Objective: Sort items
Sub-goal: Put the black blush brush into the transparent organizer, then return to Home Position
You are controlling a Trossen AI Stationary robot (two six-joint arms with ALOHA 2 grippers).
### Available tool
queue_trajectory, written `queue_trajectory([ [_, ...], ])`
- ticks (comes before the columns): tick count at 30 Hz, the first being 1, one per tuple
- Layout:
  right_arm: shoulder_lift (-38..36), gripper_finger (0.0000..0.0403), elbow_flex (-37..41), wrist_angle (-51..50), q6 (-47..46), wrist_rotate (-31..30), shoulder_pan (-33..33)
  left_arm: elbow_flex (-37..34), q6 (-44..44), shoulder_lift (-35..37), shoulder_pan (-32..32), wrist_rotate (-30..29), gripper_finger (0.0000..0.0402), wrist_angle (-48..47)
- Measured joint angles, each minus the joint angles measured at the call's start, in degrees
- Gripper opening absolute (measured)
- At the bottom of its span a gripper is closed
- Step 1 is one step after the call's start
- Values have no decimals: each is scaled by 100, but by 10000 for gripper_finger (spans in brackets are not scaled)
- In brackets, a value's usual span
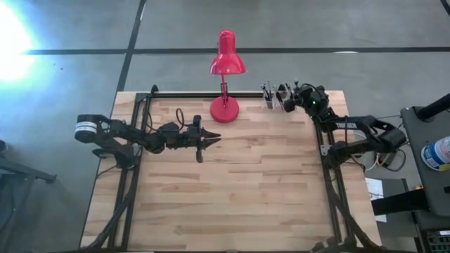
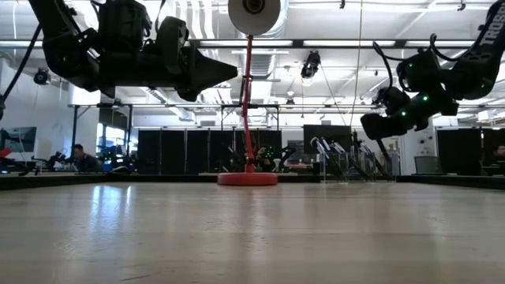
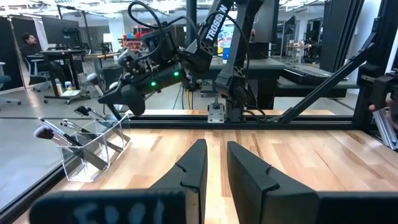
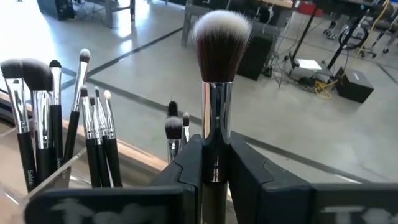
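Right tool [image 4: 214,163] clamping upright brush [image 4: 217,74], beside holder [image 3: 87,149]

Red lamp [image 1: 226,67] on a pale striped wooden tabletop [image 1: 239,190]. The held brush [image 4: 219,74]: silvery ferrule, white-tipped dark bristles. Clear holder [image 3: 93,146].

Bright ceiling strips light the room evenly, glare burns the floor [image 1: 14,42] corner, and nearby claw fingers blur.
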State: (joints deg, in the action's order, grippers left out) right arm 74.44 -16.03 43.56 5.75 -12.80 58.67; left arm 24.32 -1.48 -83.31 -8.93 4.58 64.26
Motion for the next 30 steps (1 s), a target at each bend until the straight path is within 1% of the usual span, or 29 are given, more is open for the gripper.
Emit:
queue_trajectory([
  [5, 142, 71, -6, -6, -82, 4, 0, 0, 0, 0, 0, 0, 57, -1],
  [7, 209, 75, -6, -8, -85, 4, 0, 0, 0, 0, 0, 0, 57, -1],
  [14, 276, 49, -17, -9, -85, 17, 0, 0, -2, 0, 0, 0, 57, 2],
  [22, 136, 13, -17, -142, -111, 107, -2, 0, -2, -2, 0, 0, 57, 2],
  [26, -17, 8, -17, -343, -119, 134, -2, 0, -2, -2, 0, 0, 57, 1],
  [30, -262, 8, -17, -545, -128, 285, -47, 0, 3, -2, 0, -20, 57, 1],
])
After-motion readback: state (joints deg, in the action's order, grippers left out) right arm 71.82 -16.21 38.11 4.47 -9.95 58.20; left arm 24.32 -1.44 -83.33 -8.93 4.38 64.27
